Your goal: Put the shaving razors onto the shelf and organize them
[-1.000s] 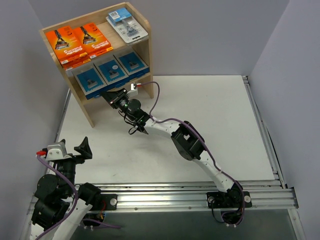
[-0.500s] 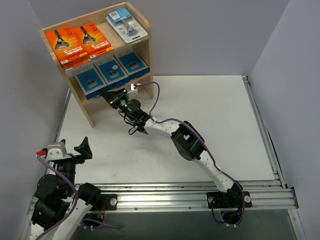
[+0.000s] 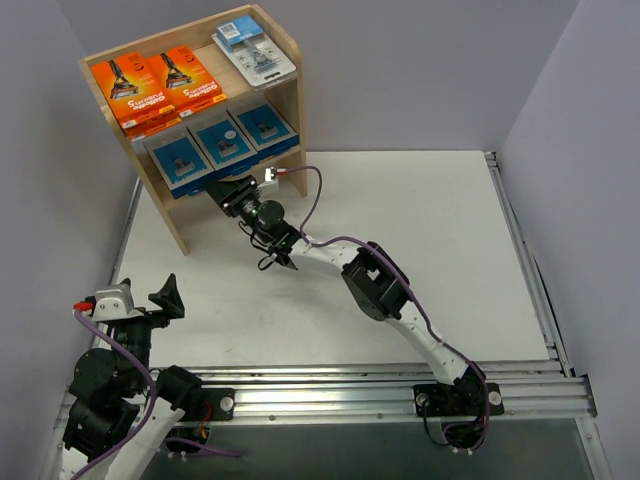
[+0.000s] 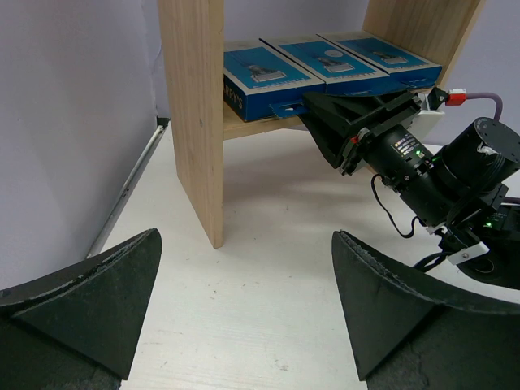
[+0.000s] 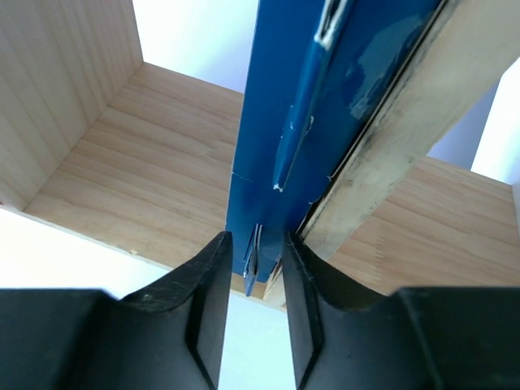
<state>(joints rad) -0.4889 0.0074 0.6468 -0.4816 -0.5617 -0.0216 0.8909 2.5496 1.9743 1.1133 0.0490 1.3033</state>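
The wooden shelf (image 3: 150, 190) stands at the far left. On its top tier lie two orange razor packs (image 3: 127, 85) (image 3: 188, 75) and a clear blister pack (image 3: 255, 50). Three blue razor boxes (image 3: 222, 140) lie side by side on the lower tier. My right gripper (image 3: 222, 188) is at the front edge of that tier. Its fingers straddle the hang tab of the leftmost blue box (image 5: 301, 122), slightly open (image 5: 256, 268), with a gap on each side of the tab. My left gripper (image 4: 248, 309) hangs wide open and empty over the table near its base.
The shelf's side panel (image 4: 195, 122) stands on the table ahead of my left gripper. A metal rail (image 3: 400, 395) runs along the near edge. Grey walls close in the left, back and right. The right arm (image 3: 375, 285) stretches diagonally across the white tabletop.
My right gripper's jaws have parted from shut, letting go of the blue box's tab, and its wrist has shifted slightly. The left arm has not moved.
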